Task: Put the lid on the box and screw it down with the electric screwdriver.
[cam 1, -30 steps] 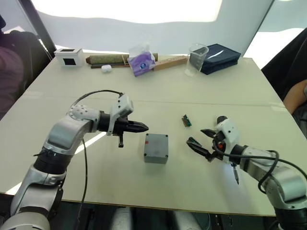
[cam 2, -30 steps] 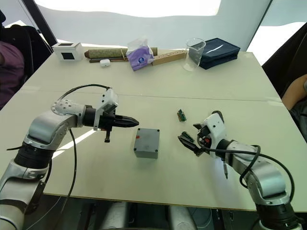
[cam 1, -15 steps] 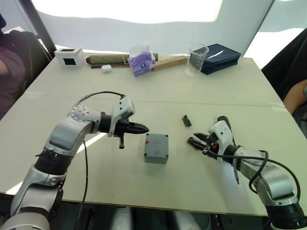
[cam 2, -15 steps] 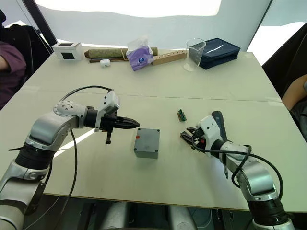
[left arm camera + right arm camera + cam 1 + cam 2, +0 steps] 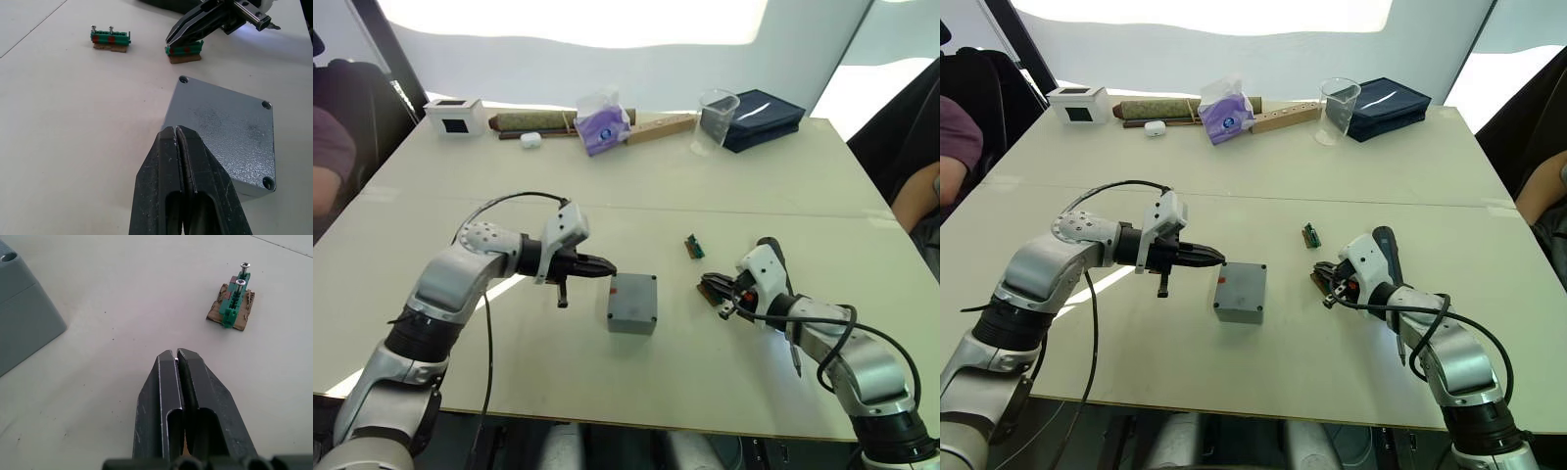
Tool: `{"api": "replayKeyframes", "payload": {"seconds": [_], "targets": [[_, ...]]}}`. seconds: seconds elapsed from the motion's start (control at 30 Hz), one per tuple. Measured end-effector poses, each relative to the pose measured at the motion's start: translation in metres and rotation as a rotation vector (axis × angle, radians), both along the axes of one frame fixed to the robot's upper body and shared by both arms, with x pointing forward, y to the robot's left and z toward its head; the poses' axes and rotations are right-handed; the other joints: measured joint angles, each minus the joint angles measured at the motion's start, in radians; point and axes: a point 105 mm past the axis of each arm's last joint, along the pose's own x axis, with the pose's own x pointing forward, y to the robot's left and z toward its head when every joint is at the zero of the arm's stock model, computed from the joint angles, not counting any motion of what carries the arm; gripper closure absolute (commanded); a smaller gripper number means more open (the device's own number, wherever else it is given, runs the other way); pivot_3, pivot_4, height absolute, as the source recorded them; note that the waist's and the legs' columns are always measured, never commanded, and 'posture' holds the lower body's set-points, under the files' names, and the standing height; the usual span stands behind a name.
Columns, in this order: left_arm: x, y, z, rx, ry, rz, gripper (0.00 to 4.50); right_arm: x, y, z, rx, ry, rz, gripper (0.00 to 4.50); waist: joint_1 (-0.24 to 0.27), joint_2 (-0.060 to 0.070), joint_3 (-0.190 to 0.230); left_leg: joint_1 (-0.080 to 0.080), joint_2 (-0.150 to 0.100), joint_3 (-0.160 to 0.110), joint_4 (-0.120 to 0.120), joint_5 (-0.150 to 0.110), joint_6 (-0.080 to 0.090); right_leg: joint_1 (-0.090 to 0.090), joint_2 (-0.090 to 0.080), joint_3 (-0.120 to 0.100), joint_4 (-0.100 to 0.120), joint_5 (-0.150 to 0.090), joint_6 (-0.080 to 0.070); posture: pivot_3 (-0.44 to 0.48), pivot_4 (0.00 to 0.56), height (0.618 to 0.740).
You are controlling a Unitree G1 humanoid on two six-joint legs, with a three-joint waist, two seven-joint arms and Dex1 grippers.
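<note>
Both head eyes look forward and down over the table [image 5: 636,186]. Each wrist camera sits low and close, facing along its closed fingers; both share the box [image 5: 225,132].

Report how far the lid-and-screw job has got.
Done: the lid sits on the box, its corner holes empty. In hand: the right hand is closed at the near green strip; the left hand is closed beside the box. Left: driving the screws; the electric screwdriver lies on the table.
</note>
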Motion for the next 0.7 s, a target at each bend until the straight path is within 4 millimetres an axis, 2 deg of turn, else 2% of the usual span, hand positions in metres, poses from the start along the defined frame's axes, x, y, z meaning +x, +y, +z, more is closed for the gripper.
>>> {"api": "replayKeyframes", "payload": {"seconds": [0.17,0.43,0.57,0.7], "targets": [[0.000,-0.002,0.000,-0.006,0.000,-0.001,4.50,0.001,-0.002,0.005,0.009,-0.018,-0.006,4.46,0.000,0.000,0.000,0.000,0.000,0.000,0.000,0.000,0.000,0.000,0.000,0.000,0.000,0.000,0.000,0.000,0.150,0.740],[0.000,-0.004,0.000,-0.014,0.002,-0.004,4.50,0.001,-0.004,0.031,0.032,-0.071,-0.006,4.46,-0.001,0.000,0.000,0.000,0.000,0.000,0.000,0.000,0.000,0.000,0.000,0.000,0.000,0.000,0.000,0.000,0.150,0.740],[-0.002,-0.003,0.000,-0.021,0.025,-0.014,4.50,-0.001,0.015,0.056,0.062,-0.121,0.065,4.46,-0.002,0.000,0.000,0.000,0.000,-0.001,0.000,0.000,0.000,0.000,0.000,0.000,0.000,0.000,0.000,0.000,0.150,0.740],[-0.018,0.008,0.001,0.018,0.057,-0.062,4.50,-0.015,0.046,0.062,0.106,-0.100,0.181,4.46,-0.002,0.000,0.000,0.000,0.001,-0.001,-0.001,0.000,0.000,0.000,0.000,0.000,0.000,0.000,0.000,0.000,0.150,0.740]]}}
